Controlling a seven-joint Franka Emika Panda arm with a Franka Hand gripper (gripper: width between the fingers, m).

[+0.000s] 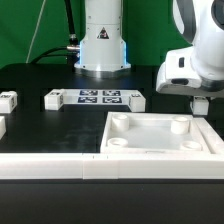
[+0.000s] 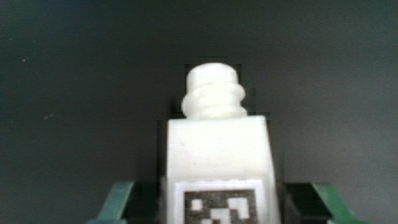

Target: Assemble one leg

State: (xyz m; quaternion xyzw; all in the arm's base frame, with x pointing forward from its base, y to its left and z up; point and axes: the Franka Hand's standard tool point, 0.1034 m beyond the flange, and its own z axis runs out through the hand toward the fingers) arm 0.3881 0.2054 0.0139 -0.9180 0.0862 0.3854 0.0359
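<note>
The large white square panel (image 1: pixel 160 137) lies flat on the black table (image 1: pixel 40 130), with a round socket at each of its 4 corners. A long white rail (image 1: pixel 60 167) runs along the panel's near edge. Behind the panel, toward the exterior view's left, the marker board (image 1: pixel 98 98) lies in front of the robot base (image 1: pixel 102 45). Small white blocks lie on that side: 1 at each end of the marker board (image 1: pixel 55 98), 1 well beyond it (image 1: pixel 8 100), and 1 cut by the picture's edge (image 1: pixel 2 126). Most of them sit well apart from the panel.

The gripper (image 1: pixel 200 104) hangs just behind the panel's far corner on the exterior view's right. Whether its load touches the panel cannot be told.

In the wrist view the leg (image 2: pixel 217 150) is a stubby white rectangular block. It has a black-and-white tag (image 2: pixel 217 203) on its face and a rounded, ridged white peg (image 2: pixel 214 90) on its outer end. The dark green fingers (image 2: pixel 121 203) pinch the leg by its 2 sides, with black table behind it.

Counted: 1 panel, 1 marker board, 1 rail, 1 held leg, 4 loose blocks, and 1 gripper with 2 fingers.
</note>
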